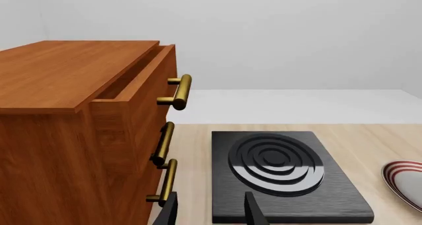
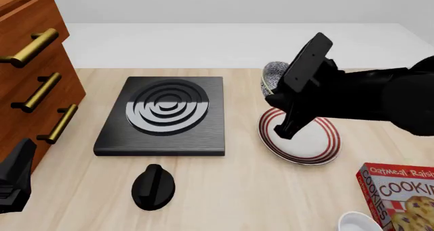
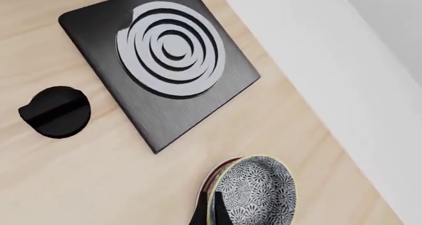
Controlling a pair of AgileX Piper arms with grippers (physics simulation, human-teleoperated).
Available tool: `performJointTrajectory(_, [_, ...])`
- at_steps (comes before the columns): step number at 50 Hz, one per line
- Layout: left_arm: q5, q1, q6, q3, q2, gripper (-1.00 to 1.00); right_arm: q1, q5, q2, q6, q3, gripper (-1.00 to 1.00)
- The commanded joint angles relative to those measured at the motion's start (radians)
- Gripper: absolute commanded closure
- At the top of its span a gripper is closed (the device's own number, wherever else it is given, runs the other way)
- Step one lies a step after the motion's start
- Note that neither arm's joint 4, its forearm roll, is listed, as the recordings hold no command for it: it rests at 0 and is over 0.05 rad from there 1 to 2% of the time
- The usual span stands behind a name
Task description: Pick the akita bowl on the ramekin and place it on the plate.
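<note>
A: How far is the task?

B: The pick is done. The right gripper [image 3: 212, 210] is clamped on the rim of the bowl [image 3: 256, 195], which hangs tilted over the plate [image 2: 331, 142], right of centre in the front view.

A: What is left?

B: To lower and release it. The ramekin [image 2: 358, 222] sits bare at lower right. The left gripper [image 1: 209, 210] stands apart, idle.

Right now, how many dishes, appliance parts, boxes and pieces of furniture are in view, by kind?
Dishes: 3, the speckled bowl, the red-ringed plate, the white cup
Stove parts: 2, the burner, the knob
Boxes: 1, the cookie box
Furniture: 1, the drawer cabinet
Total: 7
</note>
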Motion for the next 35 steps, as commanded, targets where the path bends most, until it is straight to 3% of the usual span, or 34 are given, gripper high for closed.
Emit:
performJointTrajectory(1, [0.000,0.000,0.000,0.000,0.000,-1.00,-0.024,-0.046,0.090,0.035,-0.019,1.00])
performJointTrajectory(35, [0.000,0.000,0.000,0.000,0.000,-1.00,-0.115,-0.089,0.161,0.047,-0.006,1.00])
